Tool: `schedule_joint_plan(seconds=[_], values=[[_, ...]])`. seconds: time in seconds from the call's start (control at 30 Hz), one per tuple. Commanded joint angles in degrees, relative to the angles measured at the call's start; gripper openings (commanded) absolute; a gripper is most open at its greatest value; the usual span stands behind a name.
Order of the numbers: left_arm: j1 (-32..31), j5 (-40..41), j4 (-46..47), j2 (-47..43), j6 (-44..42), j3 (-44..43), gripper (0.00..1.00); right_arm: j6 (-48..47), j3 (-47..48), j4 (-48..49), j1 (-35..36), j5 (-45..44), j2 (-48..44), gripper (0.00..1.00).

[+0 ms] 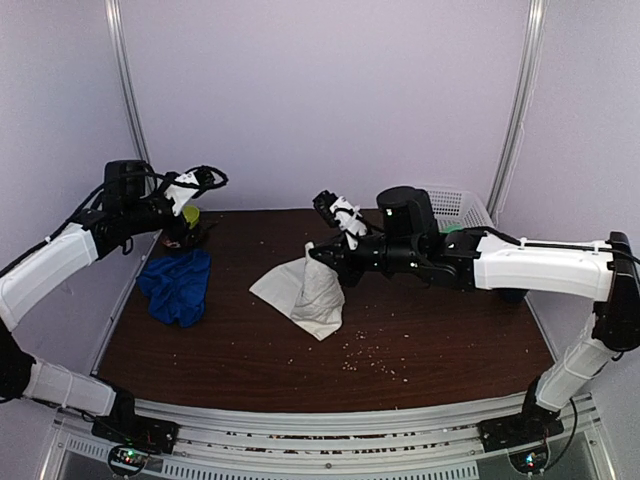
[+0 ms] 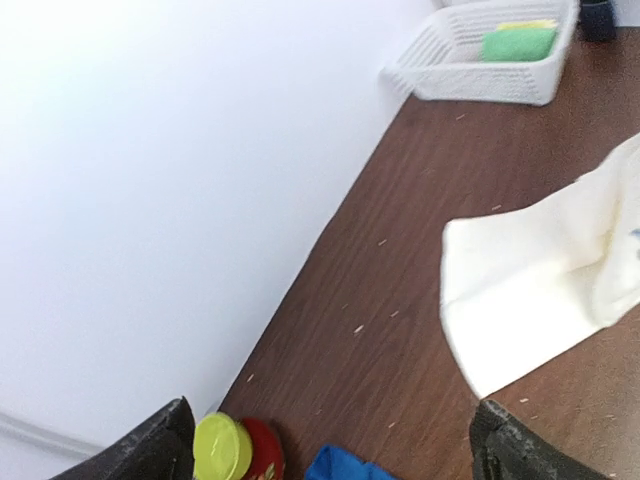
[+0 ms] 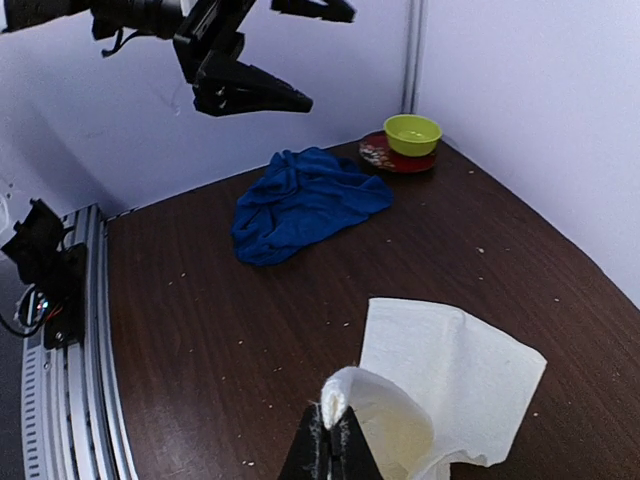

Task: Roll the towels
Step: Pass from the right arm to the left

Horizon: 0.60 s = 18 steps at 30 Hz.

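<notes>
Right wrist view: my right gripper (image 3: 330,440) was clamped on one corner of the white towel (image 3: 455,375), holding it raised above the table (image 3: 200,320) at mid-table. I judged the pinch thin; a quick pull could slip the corner free or drag the cloth askew, spoiling a straight roll. The towel hung in a loose cone, its far part flat and partly folded. The blue towel (image 3: 305,200) lay crumpled at the left side, near a bowl (image 3: 412,132) that a careless reach might knock. My left gripper (image 2: 332,415) hovered above it, jaws wide apart, empty.
</notes>
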<state>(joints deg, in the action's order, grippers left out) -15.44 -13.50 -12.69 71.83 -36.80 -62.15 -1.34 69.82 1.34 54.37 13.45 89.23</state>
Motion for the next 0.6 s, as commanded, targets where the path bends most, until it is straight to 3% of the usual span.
schedule_joint_plan(seconds=[0.0,0.2,0.4,0.57], values=[[-2.9,-21.7,-10.4,-0.2,-5.2,-0.2,0.98,-7.2,4.1,-2.6,1.9,13.4,3.0,0.0],[-6.4,-31.9,-15.1,-0.2,-10.3,-1.4,0.98,-11.9,7.7,-6.3,4.2,14.8,7.5,0.0],[-12.5,-30.2,-16.8,-0.3,-15.6,-0.2,0.97,-11.4,9.8,-5.6,4.3,14.2,11.1,0.0],[-16.4,-28.3,-17.1,0.6,-16.7,0.4,0.88,-10.1,9.3,-3.2,4.3,14.0,11.9,0.0]])
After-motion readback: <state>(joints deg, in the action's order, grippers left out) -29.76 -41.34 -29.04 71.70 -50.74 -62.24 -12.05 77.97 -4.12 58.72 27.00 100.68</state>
